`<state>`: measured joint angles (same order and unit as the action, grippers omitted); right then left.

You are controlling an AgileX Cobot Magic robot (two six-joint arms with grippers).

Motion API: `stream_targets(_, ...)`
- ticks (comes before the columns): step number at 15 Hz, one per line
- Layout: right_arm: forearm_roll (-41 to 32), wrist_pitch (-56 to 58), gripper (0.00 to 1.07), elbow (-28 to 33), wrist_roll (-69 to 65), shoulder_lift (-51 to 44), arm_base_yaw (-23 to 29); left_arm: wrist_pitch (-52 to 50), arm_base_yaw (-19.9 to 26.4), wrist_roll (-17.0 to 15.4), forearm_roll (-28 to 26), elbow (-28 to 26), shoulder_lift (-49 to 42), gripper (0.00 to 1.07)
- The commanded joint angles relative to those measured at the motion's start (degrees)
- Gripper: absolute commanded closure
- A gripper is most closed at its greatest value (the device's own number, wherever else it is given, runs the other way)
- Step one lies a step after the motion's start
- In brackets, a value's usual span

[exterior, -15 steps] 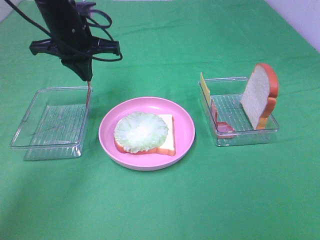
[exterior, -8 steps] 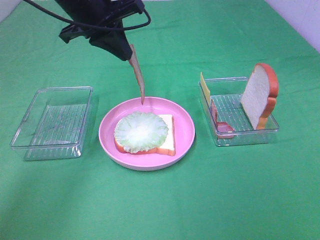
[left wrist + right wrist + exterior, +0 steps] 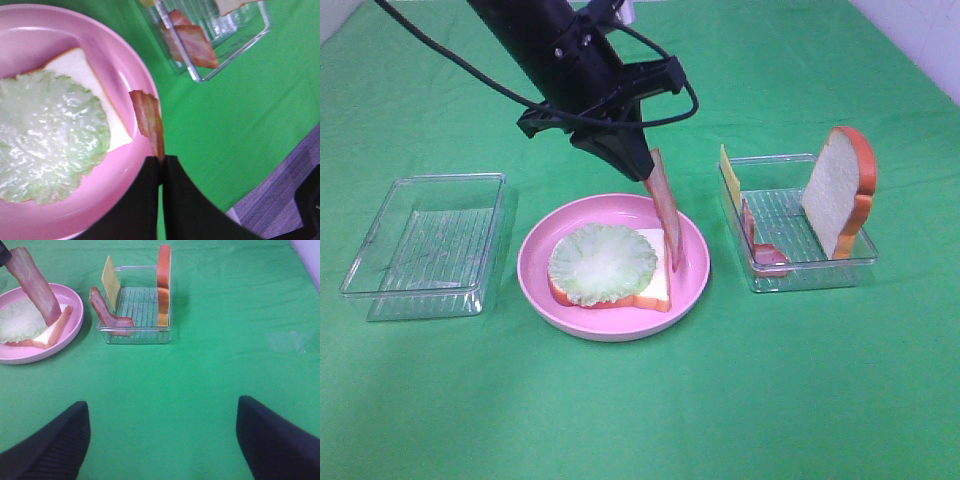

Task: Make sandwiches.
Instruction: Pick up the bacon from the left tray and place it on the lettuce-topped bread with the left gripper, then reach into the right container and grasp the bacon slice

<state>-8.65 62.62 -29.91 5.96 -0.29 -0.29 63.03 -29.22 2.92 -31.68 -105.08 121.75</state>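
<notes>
From the high camera, I see the left gripper point(image 3: 644, 172) clenched on the top end of a reddish-pink toy bacon strip point(image 3: 667, 215). The strip hangs tilted over the right side of the round pink plate point(image 3: 534, 285). Its lower end is at the right edge of the white bread slice with orange-brown crust point(image 3: 656, 272), which carries a light green lettuce leaf point(image 3: 601, 262). I cannot tell if it touches. A band of bare green bench cloth point(image 3: 640, 410) separates the plate from the clear plastic left tray point(image 3: 450, 178) and from the clear plastic right tray point(image 3: 810, 276). In the right tray a second bread slice point(image 3: 838, 190) stands against the right wall, a yellow cheese square point(image 3: 728, 178) against the left wall, and a second bacon piece point(image 3: 766, 256) lies in the near-left corner.

In the left wrist view, the left gripper point(image 3: 161, 162) pinches the bacon strip point(image 3: 149, 117) just inside the plate point(image 3: 100, 45) rim, beside the bread slice point(image 3: 85, 70) and the lettuce leaf point(image 3: 50, 130).

In the right wrist view, the right gripper point(image 3: 162, 407) is released, with its jaws wide apart. It holds nothing and stands over open cloth, well apart from the right tray point(image 3: 135, 335).
</notes>
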Motion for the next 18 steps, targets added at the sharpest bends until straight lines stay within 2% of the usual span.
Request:
stream_targets(1, -0.06, -0.52, 0.31, 0.17, 0.11, -0.46, -0.29, 1.26, -0.23, -1.43, 6.53, 0.11, 1.83, 1.07)
stream_targets(4, -0.06, -0.52, 0.31, 0.17, 0.11, -0.46, -0.29, 1.95, -0.23, -7.73, 16.1, 0.11, 3.15, 1.07)
stream_targets(6, -0.06, -0.52, 0.31, 0.17, 0.11, -0.46, -0.29, 1.89, -0.23, -8.02, 18.05, 0.11, 3.15, 1.07)
stream_targets(10, -0.06, -0.52, 0.31, 0.17, 0.11, -0.46, -0.29, 1.95, -0.23, -8.02, 18.16, 0.11, 4.47, 1.07)
stream_targets(14, -0.06, -0.52, 0.31, 0.17, 0.11, -0.46, -0.29, 5.04, -0.23, -8.02, 17.99, -0.74, 5.27, 0.43)
stream_targets(16, -0.06, -0.52, 0.31, 0.17, 0.11, -0.46, -0.29, 9.28, -0.17, -8.25, 18.11, -2.52, 5.27, 0.32)
stream_targets(18, -0.06, -0.52, 0.31, 0.17, 0.11, -0.46, -0.29, 11.0, -0.17, -8.37, 18.28, -4.3, 4.18, 0.32)
